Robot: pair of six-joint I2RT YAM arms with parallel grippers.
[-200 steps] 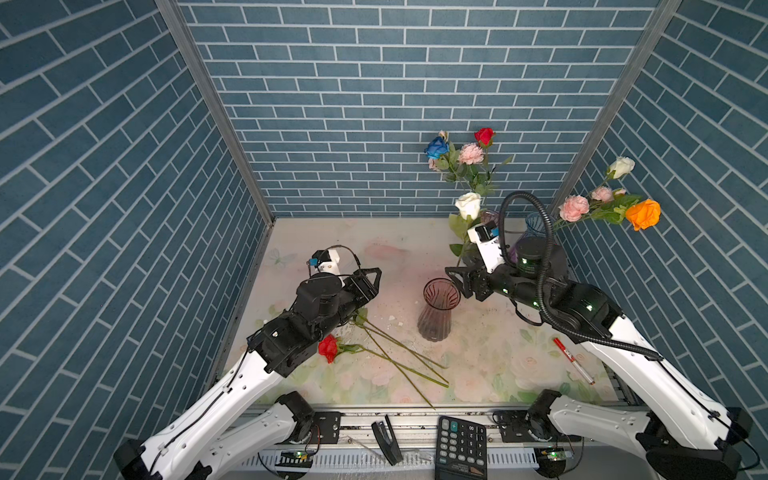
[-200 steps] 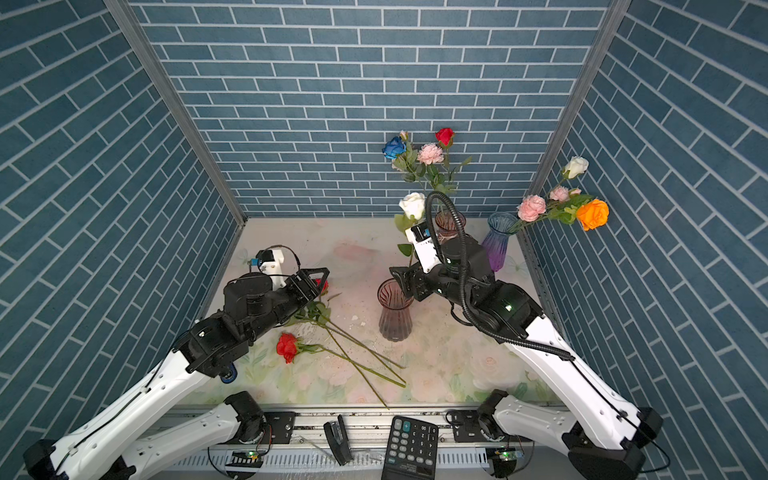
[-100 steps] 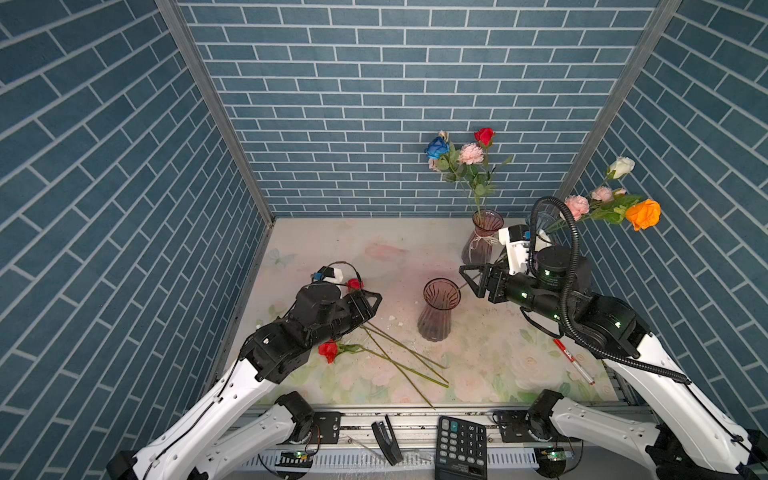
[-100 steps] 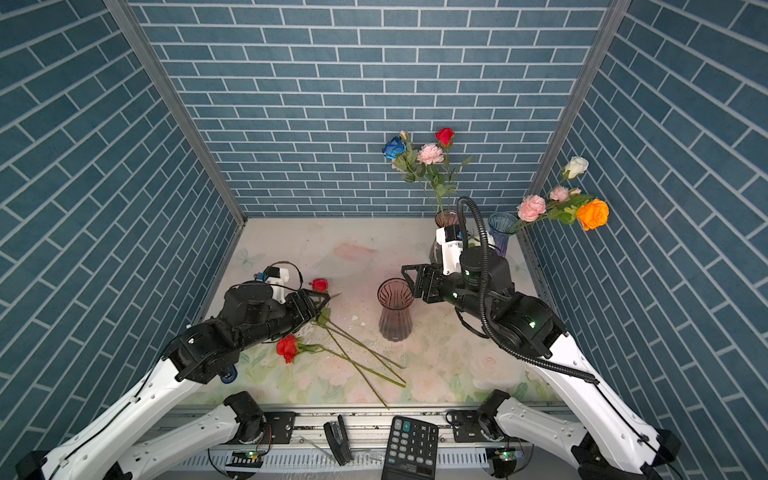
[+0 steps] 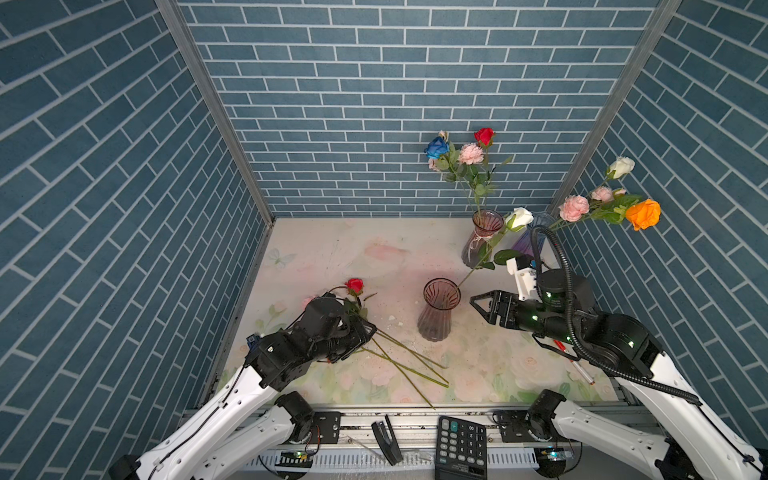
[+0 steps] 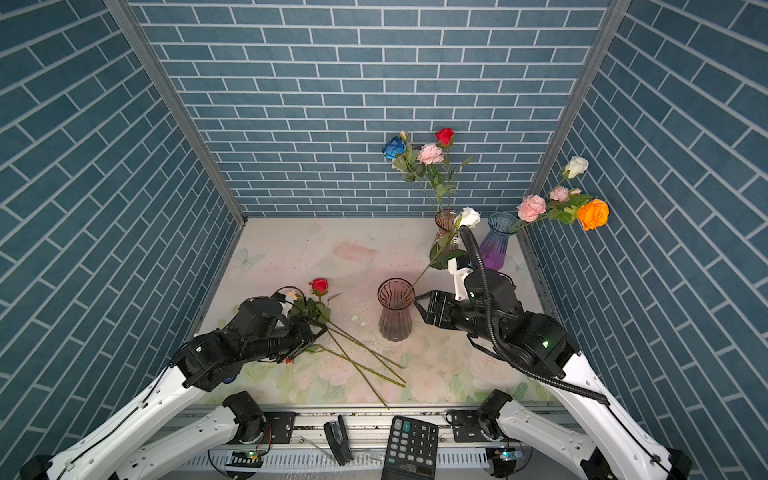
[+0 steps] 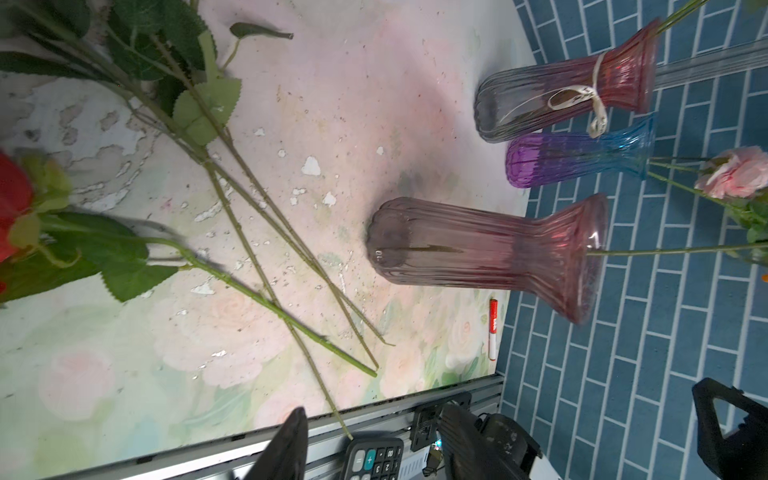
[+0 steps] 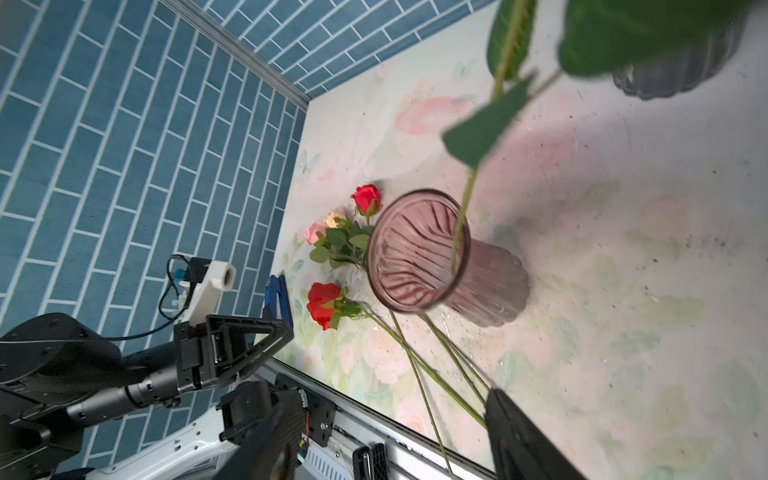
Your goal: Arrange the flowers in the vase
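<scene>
Flowers (image 5: 354, 285) lie loose on the table (image 5: 374, 257) beneath the left gripper (image 5: 365, 332), whose jaws stand apart over the leafy stems, clamping nothing visible. The right gripper (image 5: 478, 308), jaws apart and empty, hangs just beside the pink vase (image 5: 438, 316). One white rose (image 5: 519, 218) leans in that vase.

ribbed glossy glass vase (image 5: 434, 324), worn matt floral tabletop (image 5: 353, 249)

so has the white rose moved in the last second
Yes, rightward. In a top view the white rose was left of the back pink vase, now its bloom is right of that vase's mouth.
</scene>
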